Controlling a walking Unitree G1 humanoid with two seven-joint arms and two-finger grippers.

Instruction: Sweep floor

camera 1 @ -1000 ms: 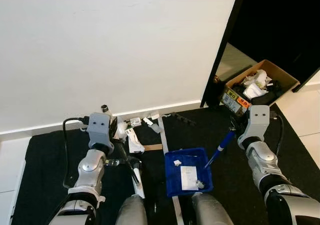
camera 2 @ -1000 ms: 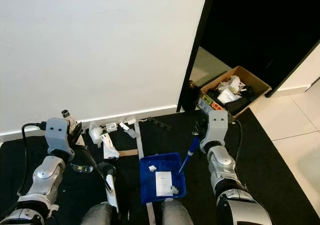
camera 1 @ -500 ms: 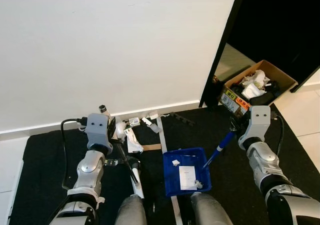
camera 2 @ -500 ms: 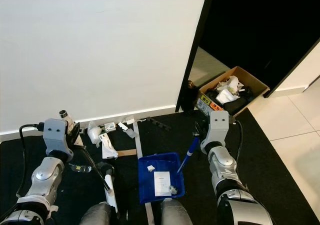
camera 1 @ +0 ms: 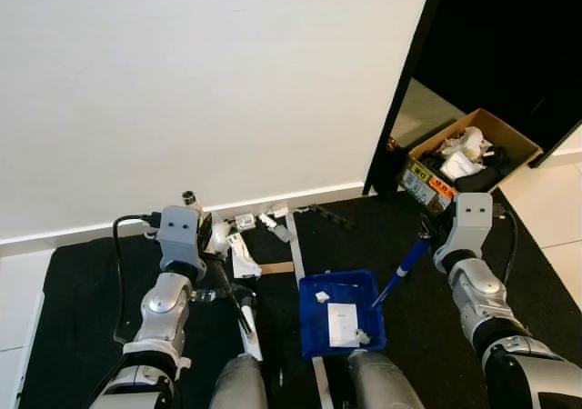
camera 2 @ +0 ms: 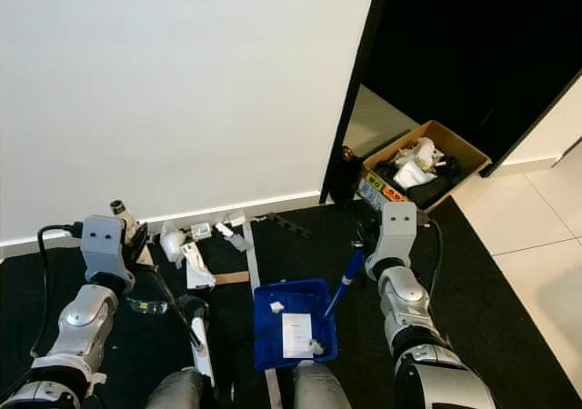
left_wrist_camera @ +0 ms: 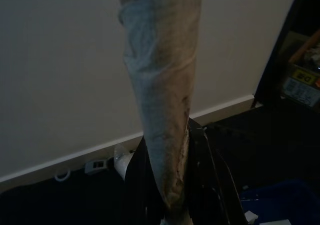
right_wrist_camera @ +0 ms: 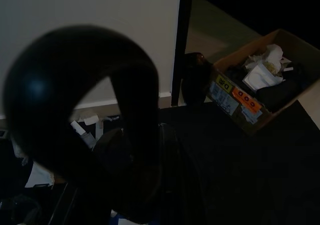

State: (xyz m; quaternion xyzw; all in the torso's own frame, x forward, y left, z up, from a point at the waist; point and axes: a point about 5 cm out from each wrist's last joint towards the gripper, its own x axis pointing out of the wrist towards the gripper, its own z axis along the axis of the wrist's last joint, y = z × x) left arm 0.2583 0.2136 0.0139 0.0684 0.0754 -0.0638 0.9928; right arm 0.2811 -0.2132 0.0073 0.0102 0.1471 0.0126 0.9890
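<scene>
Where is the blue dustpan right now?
The blue dustpan sits on the black mat in front of the robot, right of the white tape line in the head views.

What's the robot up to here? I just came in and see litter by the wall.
It is sweeping. The left gripper holds a broom; the right gripper holds the handle of a blue dustpan on the black mat. A few scraps already lie in the pan. More litter lies by the baseboard, and a box of rubbish sits in the doorway.
</scene>
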